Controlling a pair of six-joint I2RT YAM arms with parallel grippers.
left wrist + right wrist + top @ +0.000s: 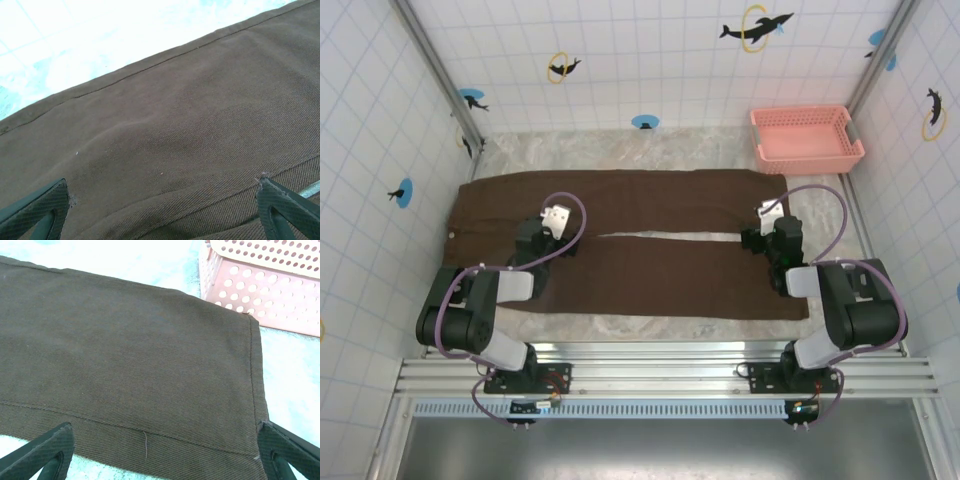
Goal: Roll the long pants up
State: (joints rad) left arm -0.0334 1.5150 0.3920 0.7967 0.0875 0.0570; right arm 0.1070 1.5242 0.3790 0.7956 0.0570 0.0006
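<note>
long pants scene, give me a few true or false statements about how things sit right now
1. The long pants lie flat, unrolled. True.
2. The pink basket sits on the pants. False: it stands on the table, off the cloth.
3. The left gripper is open over the cloth. True.
4. The right gripper is shut on a cuff. False: it is open, gripping nothing.
5. The waist lies to the robot's right. False: it lies to the robot's left.
</note>
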